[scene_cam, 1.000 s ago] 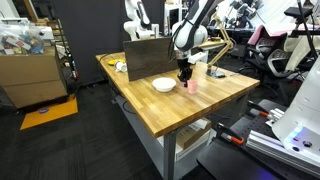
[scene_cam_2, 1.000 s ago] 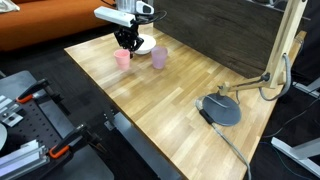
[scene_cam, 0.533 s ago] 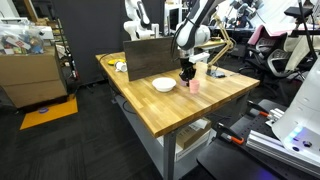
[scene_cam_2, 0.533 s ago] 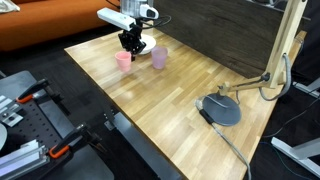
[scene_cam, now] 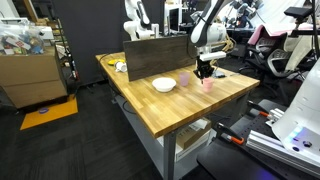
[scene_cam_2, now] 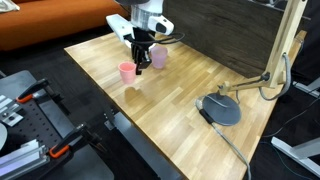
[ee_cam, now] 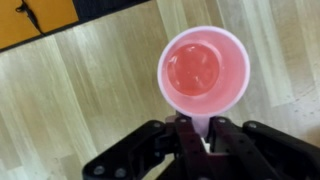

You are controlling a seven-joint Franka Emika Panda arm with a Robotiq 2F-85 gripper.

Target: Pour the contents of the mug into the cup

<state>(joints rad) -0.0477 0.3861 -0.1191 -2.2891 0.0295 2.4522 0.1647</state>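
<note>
Hand (ee_cam: 201,130) is clamping the pink mug (ee_cam: 203,68) by its handle, holding it upright; the lilac cup (scene_cam_2: 158,58) is standing on the bench (scene_cam_2: 200,80) at the mug's two o'clock.

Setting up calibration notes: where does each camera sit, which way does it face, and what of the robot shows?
Exterior view: off a corner of the table, facing across it; the arm, pink mug, lilac cup, white bowl.
Exterior view: higher, looking down on the table; only the wrist and gripper show.
Wrist view: straight down into the mug; jaws shut on it at the frame's bottom.
Shared: all three show the mug; both exterior views the cup.
</note>
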